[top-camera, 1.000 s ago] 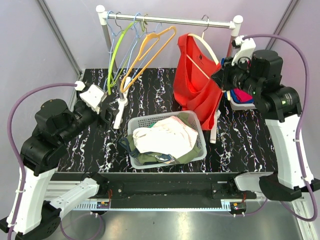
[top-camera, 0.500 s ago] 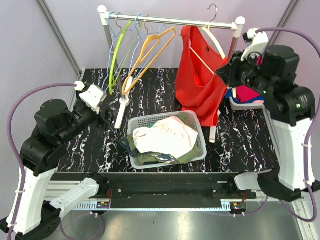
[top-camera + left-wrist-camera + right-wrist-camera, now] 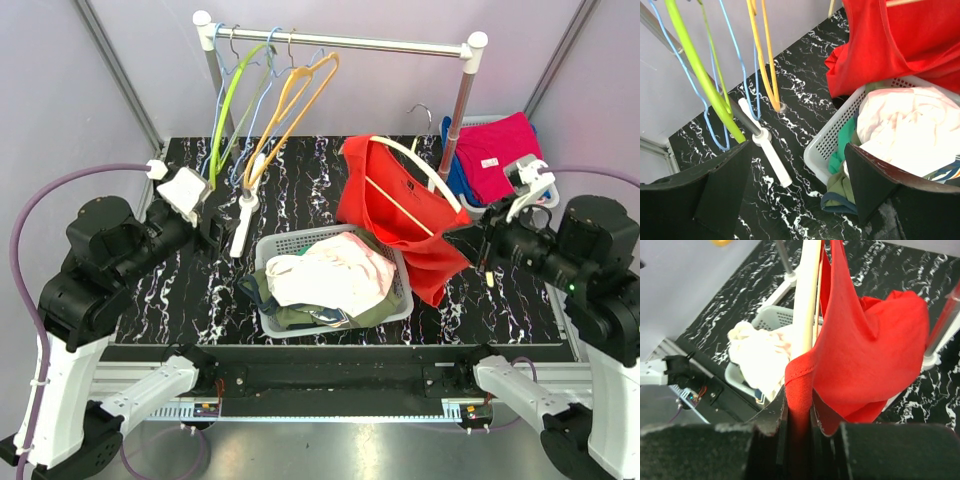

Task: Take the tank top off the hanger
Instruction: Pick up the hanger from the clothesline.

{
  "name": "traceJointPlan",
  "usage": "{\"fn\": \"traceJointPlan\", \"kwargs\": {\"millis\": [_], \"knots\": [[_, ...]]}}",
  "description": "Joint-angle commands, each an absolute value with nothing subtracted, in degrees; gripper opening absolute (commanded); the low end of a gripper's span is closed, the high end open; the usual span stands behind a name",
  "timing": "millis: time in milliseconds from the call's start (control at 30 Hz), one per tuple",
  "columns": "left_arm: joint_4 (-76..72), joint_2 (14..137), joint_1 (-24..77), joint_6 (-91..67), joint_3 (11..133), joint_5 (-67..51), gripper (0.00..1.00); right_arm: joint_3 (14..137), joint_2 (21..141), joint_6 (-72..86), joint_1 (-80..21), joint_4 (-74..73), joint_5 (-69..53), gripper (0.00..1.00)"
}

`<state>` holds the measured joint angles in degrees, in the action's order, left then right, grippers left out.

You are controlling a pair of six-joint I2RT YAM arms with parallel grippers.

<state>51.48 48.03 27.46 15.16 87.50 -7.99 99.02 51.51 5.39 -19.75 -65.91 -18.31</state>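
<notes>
The red tank top (image 3: 400, 215) hangs on a cream hanger (image 3: 420, 165) that is off the rail, tilted over the table's right half, with its hook (image 3: 425, 110) free in the air. My right gripper (image 3: 470, 245) is shut on the shoulder strap of the tank top (image 3: 875, 340), right where the strap wraps the end of the hanger (image 3: 807, 300); the strap fills the gap between the jaws of the gripper (image 3: 800, 400). My left gripper (image 3: 225, 225) stands open at the left near the rack's foot, with nothing in it (image 3: 795, 185). The tank top's lower edge (image 3: 900, 40) drapes by the basket.
A white basket (image 3: 405, 300) of mixed clothes sits mid-table; its rim (image 3: 830, 145) lies well below my left fingers. Green (image 3: 225, 110), blue and orange (image 3: 290, 105) empty hangers hang on the rail (image 3: 340, 40). Pink and blue garments (image 3: 495, 155) are piled at back right.
My right arm has lifted the hanger with the tank top off the rail and carried it down toward the near right. The left arm has not moved.
</notes>
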Motion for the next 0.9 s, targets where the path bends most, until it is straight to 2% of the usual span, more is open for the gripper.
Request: {"fn": "traceJointPlan", "kwargs": {"millis": [0,167,267,367,533,867], "knots": [[50.4,49.0,26.5,13.8,91.1,-12.6,0.81,103.1,46.9,3.3,-19.8,-54.9,-25.7,0.00],[50.9,49.0,25.5,13.4,91.9,-16.8,0.81,112.7,46.3,3.6,-19.9,-42.1,-27.6,0.00],[51.1,48.7,25.0,13.5,91.5,-17.5,0.81,114.5,46.1,5.0,-19.8,-29.8,-29.6,0.00],[51.1,48.2,24.6,13.6,90.7,-17.2,0.81,118.5,47.9,6.9,-19.9,-23.7,-31.5,0.00],[51.2,47.3,24.3,14.0,90.2,-16.9,0.81,123.4,51.7,9.4,-19.8,-23.0,-35.7,0.00],[51.3,47.5,24.0,13.4,90.0,-17.4,0.81,122.0,52.1,6.3,-19.8,-21.4,-31.9,0.00]]}}
